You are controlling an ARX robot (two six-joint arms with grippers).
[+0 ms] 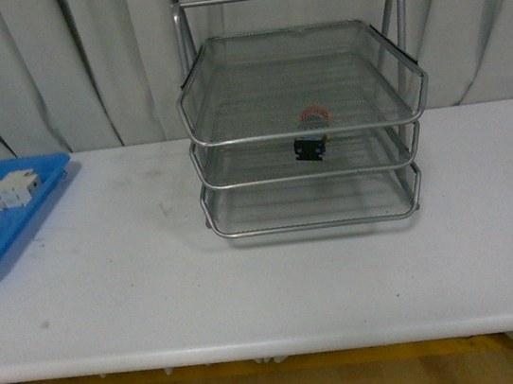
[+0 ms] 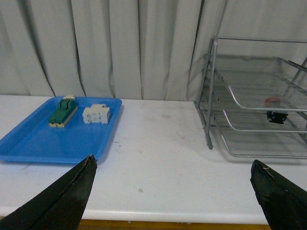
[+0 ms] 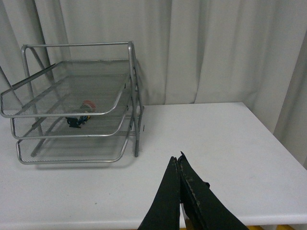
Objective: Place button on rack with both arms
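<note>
Wrist views show the left hand (image 2: 173, 191) spread wide and the right hand (image 3: 180, 189) pressed together, both empty, while the button (image 1: 311, 138) already sits mid-rack (image 1: 218, 121) on the middle tier near its front edge; looks light, rigid, grab its boxy body.

Off to the left there's a blue plastic tray (image 2: 43, 143) on the white table (image 1: 279, 284), holding a green-and-cream block (image 2: 63, 112) beside a white block (image 2: 96, 115). Pale pleated curtains (image 2: 124, 48) behind.
</note>
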